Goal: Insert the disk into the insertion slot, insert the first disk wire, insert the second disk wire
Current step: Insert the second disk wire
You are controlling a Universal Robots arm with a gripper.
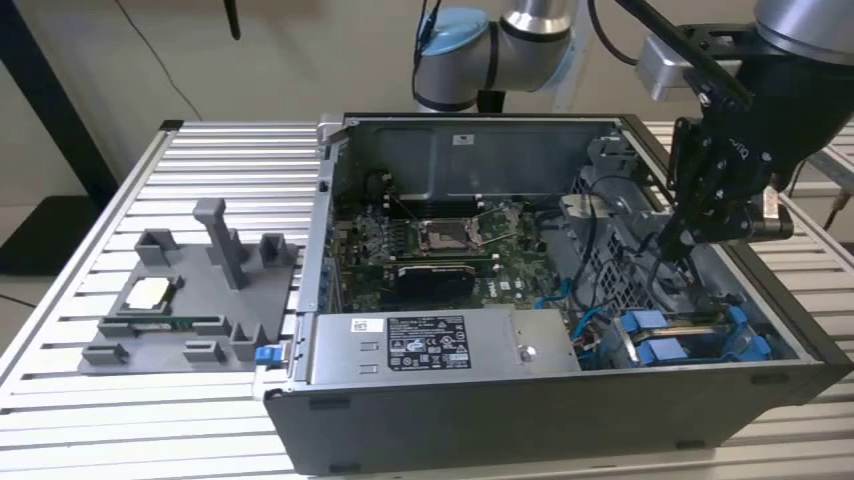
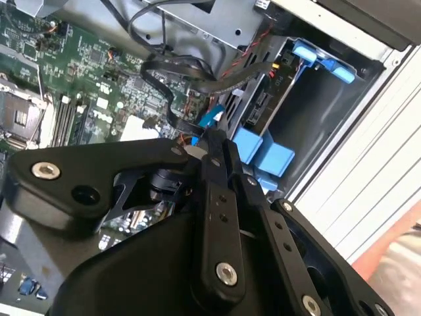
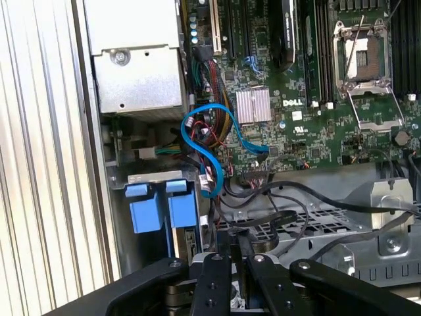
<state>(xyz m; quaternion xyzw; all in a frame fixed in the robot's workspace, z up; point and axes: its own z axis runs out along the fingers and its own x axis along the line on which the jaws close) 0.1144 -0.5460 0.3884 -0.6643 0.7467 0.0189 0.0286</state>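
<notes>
The disk [image 2: 265, 105] sits edge-on in the insertion slot [image 2: 322, 118], a dark grey bay at the case's corner on the exterior view's right. Its blue carrier tabs [image 1: 657, 338] [image 3: 163, 210] stick out of the bay. My gripper [image 1: 678, 248] [image 2: 212, 138] [image 3: 238, 253] hangs just above the metal cage next to the bay, fingers drawn together. They seem to pinch something. A blue disk wire [image 3: 197, 141] [image 2: 212, 118] loops close past the fingertips. A black flat wire [image 2: 177, 69] [image 3: 276, 220] lies over the cage beside them.
The silver power-supply box [image 1: 427, 345] fills the case's near side. The processor socket [image 1: 441, 235] sits mid-board. A grey fixture [image 1: 187, 300] with small parts stands on the slatted table [image 1: 200, 160] at the exterior view's left. The case walls leave the gripper free space.
</notes>
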